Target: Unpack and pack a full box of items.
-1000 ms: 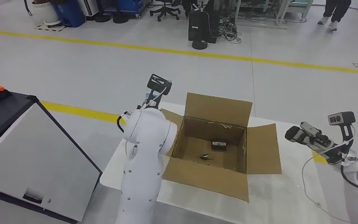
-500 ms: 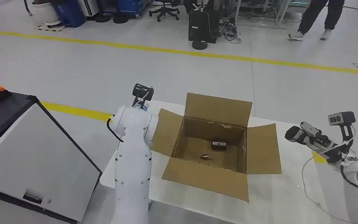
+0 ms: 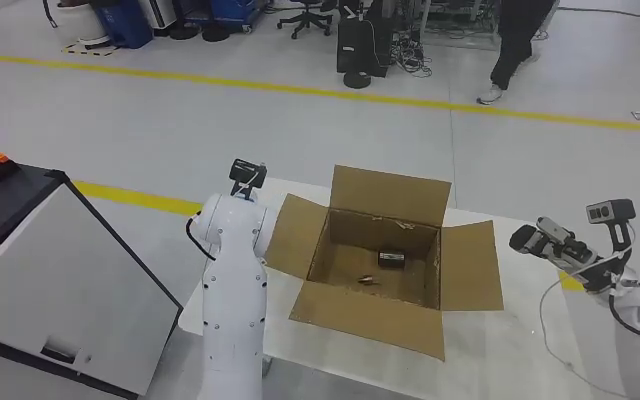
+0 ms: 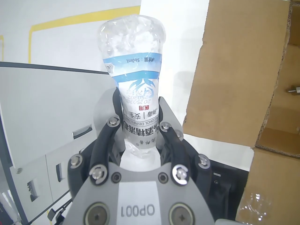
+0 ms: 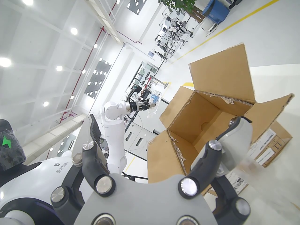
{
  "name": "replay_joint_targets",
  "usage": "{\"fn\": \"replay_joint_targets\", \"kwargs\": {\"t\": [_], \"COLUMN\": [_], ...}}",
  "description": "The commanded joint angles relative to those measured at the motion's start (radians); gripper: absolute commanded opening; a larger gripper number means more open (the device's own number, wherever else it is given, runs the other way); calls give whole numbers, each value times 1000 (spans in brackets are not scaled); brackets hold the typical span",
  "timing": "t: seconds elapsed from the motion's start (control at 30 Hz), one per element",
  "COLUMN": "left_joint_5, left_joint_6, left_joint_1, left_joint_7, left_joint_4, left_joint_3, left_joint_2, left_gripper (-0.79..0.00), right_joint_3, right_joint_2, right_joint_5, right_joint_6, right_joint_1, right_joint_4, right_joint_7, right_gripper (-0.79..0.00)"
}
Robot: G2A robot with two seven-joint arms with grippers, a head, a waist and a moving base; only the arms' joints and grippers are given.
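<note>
White counter (image 3: pixel 520 350), open brown cardboard box (image 3: pixel 365 315) mid-surface: unpacking step, one bottle out.
Left gripper (image 4: pixel 138 108) has its jaws clamped on the upper part of a clear plastic bottle with a blue-and-white label (image 4: pixel 133 47), held in the air at the counter's left edge, outside the box's left flap. Right gripper (image 5: pixel 166 120) waits near the right edge, jaws spread and empty. A small dark cylinder (image 3: pixel 391 258) and a smaller bit (image 3: pixel 368 279) lie on the box floor. Judged: the next move calls for lowering the bottle onto bare counter beside the box, then letting go. Versus 1.0 s ago: the left arm has swung outward off the left flap; box, contents and right arm are unchanged.
</note>
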Motion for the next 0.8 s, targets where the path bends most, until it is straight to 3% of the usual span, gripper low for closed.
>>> {"fn": "replay_joint_targets", "kwargs": {"t": [0.0, 0.1, 0.23, 0.47, 0.6, 0.77], "left_joint_5": [0, 7, 18, -48, -52, -31], "left_joint_6": [0, 6, 15, 11, 7, 29], "left_joint_1": [0, 9, -11, -103, -150, -190], "left_joint_7": [0, 14, 0, 0, 0, 0], "left_joint_4": [0, 12, 70, 259, 388, 472], "left_joint_3": [0, -8, -90, -231, -276, -319], "left_joint_2": [0, 5, 20, 31, 32, 40], "left_gripper": [-785, -785, -785, -785, -785, -785], "right_joint_3": [0, 0, 0, 0, 0, 0], "right_joint_2": [0, 0, 0, 0, 0, 0], "right_joint_5": [0, 0, 0, 0, 0, 0], "right_joint_6": [0, 0, 0, 0, 0, 0], "right_joint_1": [0, 0, 0, 0, 0, 0], "right_joint_4": [0, 0, 0, 0, 0, 0], "right_joint_7": [0, 0, 0, 0, 0, 0], "right_gripper": [0, 0, 0, 0, 0, 0]}}
